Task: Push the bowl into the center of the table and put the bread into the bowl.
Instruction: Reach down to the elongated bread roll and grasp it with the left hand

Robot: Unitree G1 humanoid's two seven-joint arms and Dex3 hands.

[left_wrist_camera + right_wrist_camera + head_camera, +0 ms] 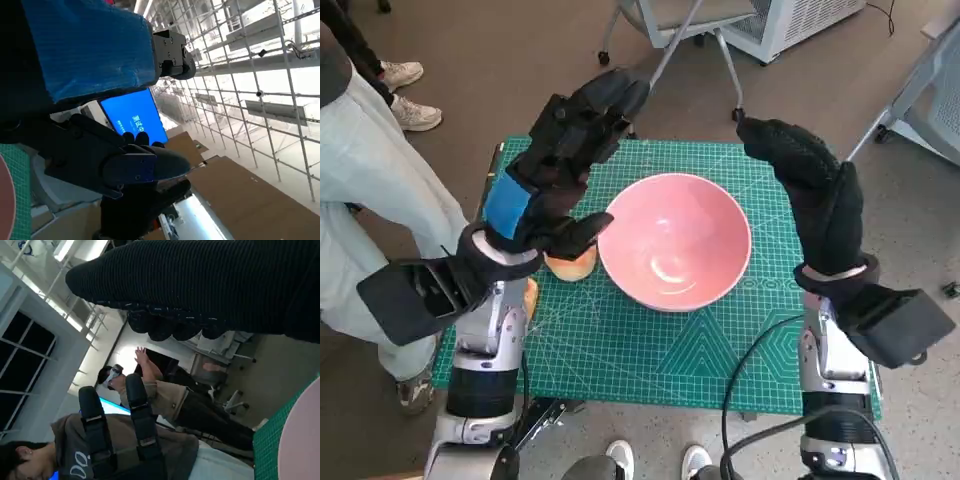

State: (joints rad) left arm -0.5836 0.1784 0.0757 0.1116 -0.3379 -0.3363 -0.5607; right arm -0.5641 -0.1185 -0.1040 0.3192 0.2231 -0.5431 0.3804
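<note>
Left hand [563, 160] raised above the table's left side, fingers spread, holding nothing. Right hand [812, 190] raised at the right, fingers extended, empty too. Pink bowl [675, 240] sits near the middle of the green mat [650, 350]. Bread [571, 262] lies just left of the bowl, partly under the left hand.

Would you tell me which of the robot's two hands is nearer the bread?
The left hand, with blue tape on its back; it hangs directly over the bread beside the pink bowl. The gloved right hand is across the bowl.
</note>
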